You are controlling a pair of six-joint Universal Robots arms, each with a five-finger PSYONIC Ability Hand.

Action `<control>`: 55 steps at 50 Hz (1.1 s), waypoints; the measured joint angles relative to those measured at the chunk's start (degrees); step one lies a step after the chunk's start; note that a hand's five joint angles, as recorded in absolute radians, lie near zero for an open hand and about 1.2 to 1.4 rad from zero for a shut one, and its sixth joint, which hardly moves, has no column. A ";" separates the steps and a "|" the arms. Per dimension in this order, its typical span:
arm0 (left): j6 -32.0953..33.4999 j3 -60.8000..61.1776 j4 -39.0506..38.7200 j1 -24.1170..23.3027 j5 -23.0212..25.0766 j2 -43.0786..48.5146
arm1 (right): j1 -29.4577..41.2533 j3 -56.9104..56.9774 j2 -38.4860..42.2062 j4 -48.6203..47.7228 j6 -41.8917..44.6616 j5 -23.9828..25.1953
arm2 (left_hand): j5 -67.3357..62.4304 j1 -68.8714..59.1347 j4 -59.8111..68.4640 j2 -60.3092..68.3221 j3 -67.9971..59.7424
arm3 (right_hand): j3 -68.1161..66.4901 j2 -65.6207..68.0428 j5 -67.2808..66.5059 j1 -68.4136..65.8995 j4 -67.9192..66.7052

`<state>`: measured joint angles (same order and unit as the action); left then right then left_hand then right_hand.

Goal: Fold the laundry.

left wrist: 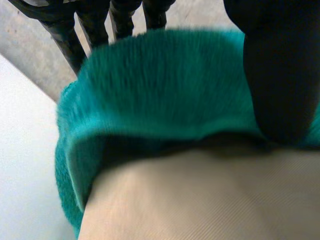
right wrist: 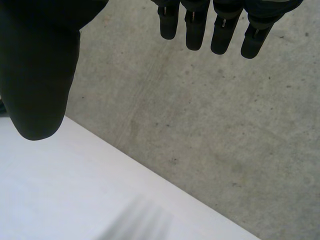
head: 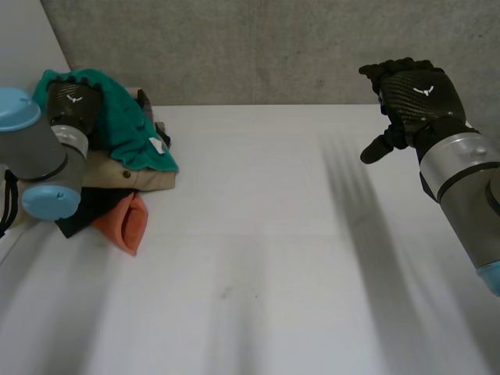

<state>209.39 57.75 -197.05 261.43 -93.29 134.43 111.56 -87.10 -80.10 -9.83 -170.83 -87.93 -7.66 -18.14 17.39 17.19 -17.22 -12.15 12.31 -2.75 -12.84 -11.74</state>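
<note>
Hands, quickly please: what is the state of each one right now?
Left hand: shut on the teal garment, pinching it.
Right hand: open, holding nothing, above the table.

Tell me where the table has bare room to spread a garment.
The white table is bare from the orange cloth across the middle and front to the right arm; the right hand hovers open above the back right. Crowded: the back left corner, where the left hand grips the teal garment.
</note>
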 measured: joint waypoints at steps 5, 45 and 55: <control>0.26 -2.69 -0.46 1.58 0.23 2.71 | 0.00 -0.10 1.01 0.00 1.01 0.06 | -38.13 -41.56 39.16 39.41 -37.87 | 0.00 0.00 0.00 0.00 0.00; -28.29 11.11 5.29 -34.52 8.14 -9.67 | -2.59 2.36 2.07 0.73 3.12 -0.15 | 4.69 7.05 -4.86 -4.39 4.24 | 0.00 0.00 0.00 0.00 0.00; -24.98 15.02 8.66 -30.70 8.78 -15.42 | -3.44 6.12 4.32 9.23 7.66 -0.09 | 4.96 7.05 -5.75 -5.37 5.15 | 0.00 0.00 0.00 0.00 0.00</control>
<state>184.41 72.77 -188.39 230.73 -84.52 119.00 108.13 -80.98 -75.78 -0.60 -163.17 -88.02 -2.70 -11.09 11.64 11.82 -12.06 -12.15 12.30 -2.75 -12.84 -11.74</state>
